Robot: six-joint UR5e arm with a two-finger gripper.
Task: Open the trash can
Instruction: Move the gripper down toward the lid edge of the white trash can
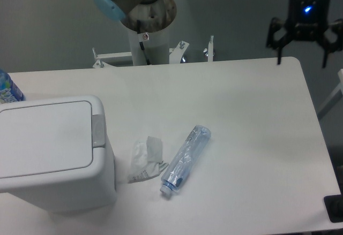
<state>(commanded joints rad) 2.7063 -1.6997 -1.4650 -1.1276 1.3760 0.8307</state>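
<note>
The trash can (51, 154) is a boxy white bin at the table's left front. Its flat lid is down and a small grey latch (98, 130) sits on the right rim. My gripper (302, 58) hangs at the far right, above the table's back right corner. It is open, the two dark fingers (278, 38) spread wide with nothing between them, and a blue light glows on its body. It is far from the bin.
A crushed clear plastic bottle (185, 158) lies mid-table, beside a crumpled white wrapper (144, 160). A blue-labelled bottle (8, 89) peeks in at the left edge behind the bin. The arm's base column (143, 31) stands behind the table (246, 138).
</note>
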